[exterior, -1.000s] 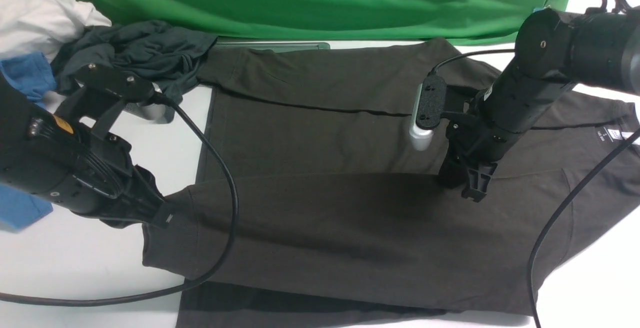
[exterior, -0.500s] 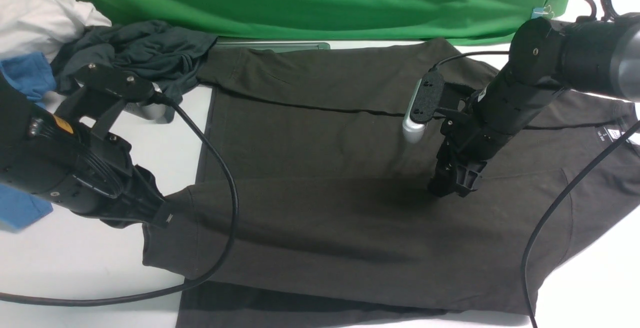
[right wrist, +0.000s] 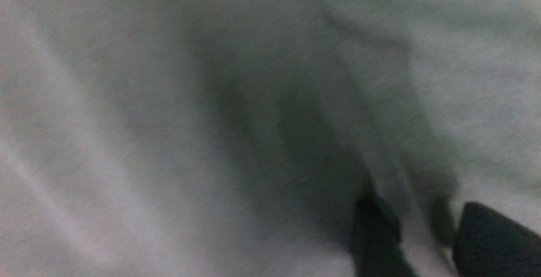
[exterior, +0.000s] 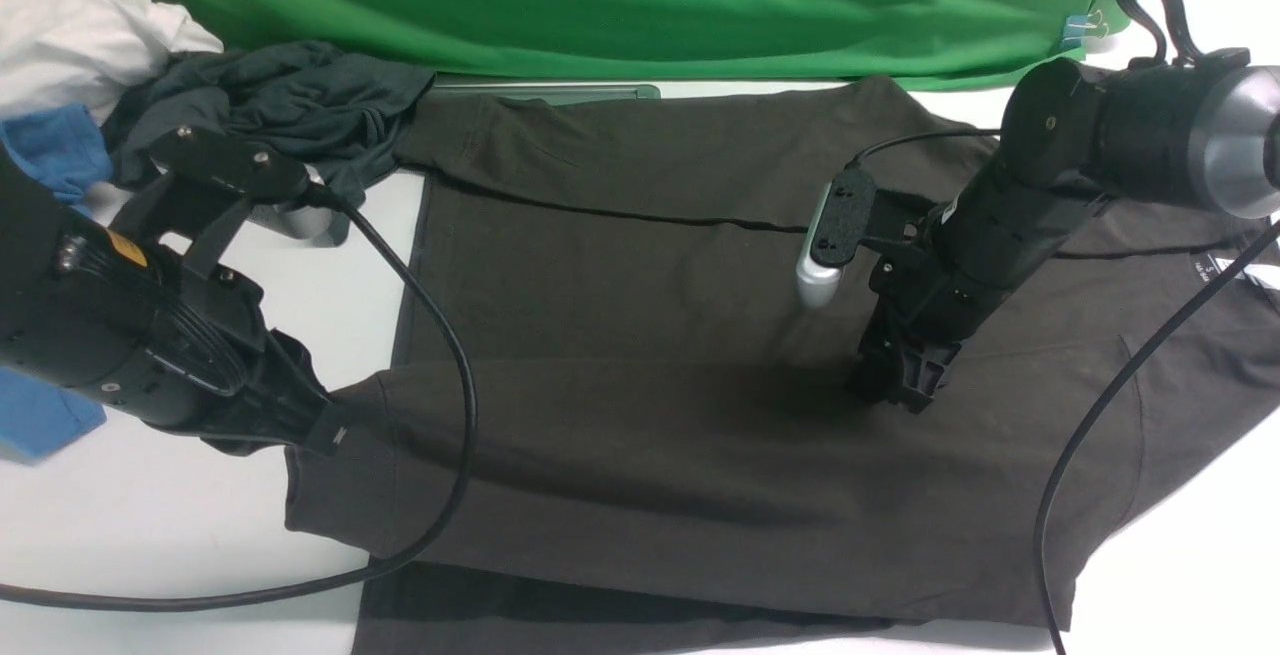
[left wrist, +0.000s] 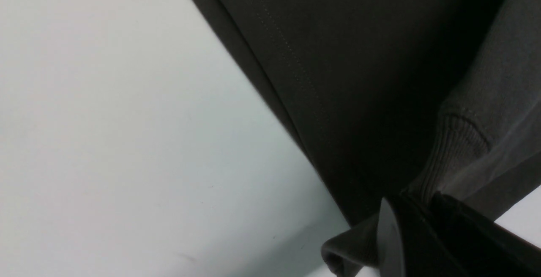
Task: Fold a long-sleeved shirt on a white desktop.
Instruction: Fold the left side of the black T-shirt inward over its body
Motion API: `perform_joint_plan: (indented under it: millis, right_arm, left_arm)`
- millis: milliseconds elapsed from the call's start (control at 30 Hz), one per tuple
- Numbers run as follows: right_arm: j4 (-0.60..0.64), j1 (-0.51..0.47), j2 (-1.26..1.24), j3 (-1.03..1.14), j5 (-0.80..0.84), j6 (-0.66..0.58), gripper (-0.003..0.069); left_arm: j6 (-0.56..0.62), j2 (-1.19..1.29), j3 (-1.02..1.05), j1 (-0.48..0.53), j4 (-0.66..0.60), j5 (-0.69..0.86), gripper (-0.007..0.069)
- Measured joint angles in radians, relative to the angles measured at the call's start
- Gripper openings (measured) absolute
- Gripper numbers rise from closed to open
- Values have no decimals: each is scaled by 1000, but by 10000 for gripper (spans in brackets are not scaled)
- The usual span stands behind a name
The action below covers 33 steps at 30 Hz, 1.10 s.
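step in hand, by my read: sleeve fold. long-sleeved shirt [exterior: 640, 275] lies spread on the white desktop [exterior: 150, 525], centre to right, collar end with its neck label [exterior: 1225, 270] toward the right. the far sleeve is already laid across the top of the body. the near sleeve [exterior: 650, 455] runs across the lower body toward the left.

left gripper [exterior: 325, 430]: fingers together, clamped on the ribbed cuff [left wrist: 452, 146], which it holds well above the table at the shirt's left edge.

right gripper [exterior: 895, 390]: tips down on the cloth at the sleeve's upper edge. its fingers [right wrist: 374, 230] show a gap with a ridge of fabric in it (wrist view is badly blurred), so i cannot tell if it is pinching or just straddling.

next probably needs the right to get a firm pinch, then both arms to carry the sleeve taut and level, or it will sag and wrinkle.

material: soft matte knit in dark brown-black. it is limp and drapes into long shallow creases, with stitched seams. the desktop is smooth, so the cloth should slide easily.
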Motion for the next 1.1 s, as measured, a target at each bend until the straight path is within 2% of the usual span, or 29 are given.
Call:
perform_joint_plan:
  millis: [167,233,467,667,833,967,1100]
  right_arm:
    - [1,0,0,0,52,-7,57]
    - [-2,0,0,0,79,-9,29]
    - [-9,-10,-35,0,100,9,19]
    - [-7,-77,-81,-2,45,103,18]
    - [-4,-94,-81,-2,-14,128,18]
    - [-7,-94,-81,-2,-57,130,18]
    - [-7,-94,-77,-2,-110,131,18]
  left_arm:
    - [0,0,0,0,0,0,37]
    - [0,0,0,0,0,0,37]
    - [0,0,0,0,0,-5,37]
    - [0,18,-1,0,-16,-124,37]
    - [17,120,-44,0,-22,-172,37]
    - [18,223,-115,0,11,-183,37]
    - [-36,335,-219,0,84,-156,37]
